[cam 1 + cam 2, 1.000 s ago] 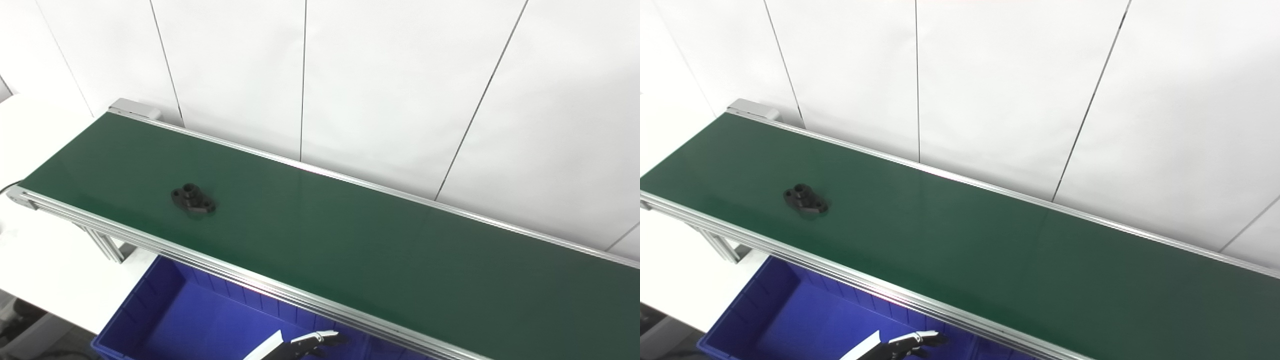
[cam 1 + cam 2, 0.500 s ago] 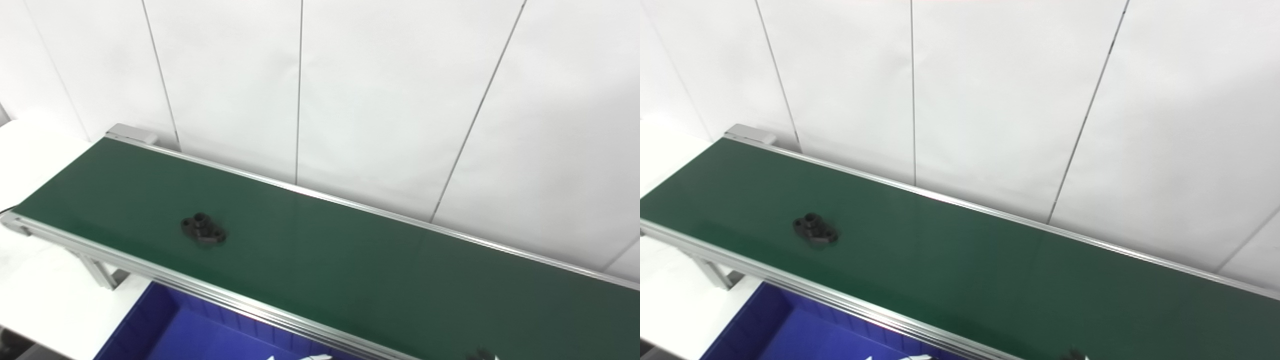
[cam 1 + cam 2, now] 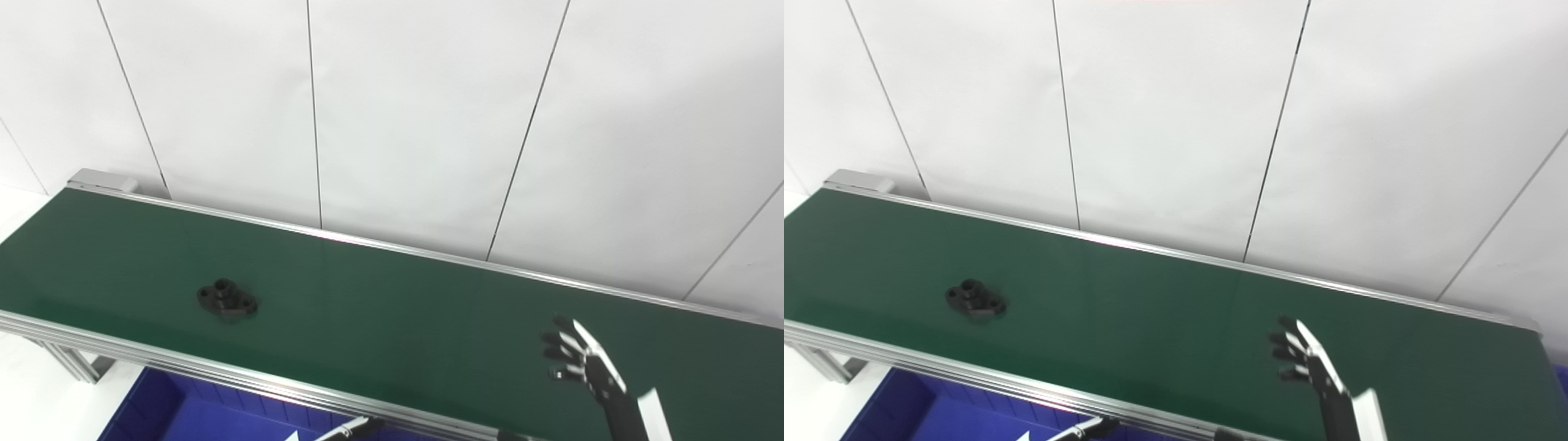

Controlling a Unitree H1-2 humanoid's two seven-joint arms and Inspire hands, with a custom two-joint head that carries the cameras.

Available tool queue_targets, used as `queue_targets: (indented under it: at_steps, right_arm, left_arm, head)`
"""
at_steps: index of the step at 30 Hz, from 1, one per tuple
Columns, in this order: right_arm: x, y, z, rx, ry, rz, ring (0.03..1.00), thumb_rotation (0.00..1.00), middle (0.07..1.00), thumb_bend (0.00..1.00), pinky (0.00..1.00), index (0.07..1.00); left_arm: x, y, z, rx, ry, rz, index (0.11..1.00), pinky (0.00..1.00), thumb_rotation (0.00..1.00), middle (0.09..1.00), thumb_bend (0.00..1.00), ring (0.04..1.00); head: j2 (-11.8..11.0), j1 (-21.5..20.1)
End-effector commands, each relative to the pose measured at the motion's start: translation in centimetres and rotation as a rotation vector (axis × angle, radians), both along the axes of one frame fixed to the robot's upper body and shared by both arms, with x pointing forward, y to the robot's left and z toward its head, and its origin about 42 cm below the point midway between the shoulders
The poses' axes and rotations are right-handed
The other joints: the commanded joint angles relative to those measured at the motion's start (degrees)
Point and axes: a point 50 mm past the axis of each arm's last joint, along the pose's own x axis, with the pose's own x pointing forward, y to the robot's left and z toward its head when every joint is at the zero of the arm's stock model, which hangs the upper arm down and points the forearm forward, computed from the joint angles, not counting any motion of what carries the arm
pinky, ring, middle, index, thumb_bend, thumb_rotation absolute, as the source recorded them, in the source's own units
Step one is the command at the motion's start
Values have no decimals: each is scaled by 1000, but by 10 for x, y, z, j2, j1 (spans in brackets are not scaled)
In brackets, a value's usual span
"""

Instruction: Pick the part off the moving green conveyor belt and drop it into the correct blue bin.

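Observation:
A small black flanged part [image 3: 226,299] lies on the green conveyor belt [image 3: 380,306], toward its left end. My right hand [image 3: 582,364] is raised over the belt's right portion, fingers spread apart and holding nothing, far to the right of the part. Only the fingertips of my left hand [image 3: 355,427] peek in at the bottom edge, below the belt's near rail and above the blue bin [image 3: 184,413]; they are too little to judge.
The belt's aluminium rails [image 3: 184,361] run along both long sides. A white panelled wall [image 3: 392,122] stands right behind the belt. A sliver of a second blue bin [image 3: 1560,371] shows past the belt's right end.
The camera has swung right and tilted up. My right hand has risen into view over the belt with fingers spread. The part has drifted rightward along the belt.

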Motion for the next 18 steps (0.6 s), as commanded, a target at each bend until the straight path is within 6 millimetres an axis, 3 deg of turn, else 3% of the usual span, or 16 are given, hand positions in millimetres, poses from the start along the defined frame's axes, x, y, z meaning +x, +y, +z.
queue_targets:
  at_steps: [1, 6, 13, 18]
  right_arm:
    - [8, 6, 10, 1, -12, -3, 775, 242, 816, 832, 668, 888]
    - [31, 14, 4, -56, 13, 16, 768, 207, 815, 818, 668, 893]
    - [70, 19, 7, -243, 60, 59, 766, 335, 808, 808, 675, 902]
    - [92, 28, 18, -345, 84, 72, 737, 332, 776, 825, 663, 884]
  left_arm:
    - [4, 3, 10, -16, -61, -18, 918, 931, 277, 966, 673, 968]
    - [5, 5, 12, -2, -61, -16, 918, 958, 299, 961, 673, 971]
    - [6, 7, 13, 1, -64, -27, 914, 957, 288, 959, 657, 970]
    - [5, 9, 16, -8, -65, -39, 911, 965, 262, 959, 648, 974]
  head:
    - [1, 2]
    - [2, 8]
    - [6, 9]
    - [15, 9]
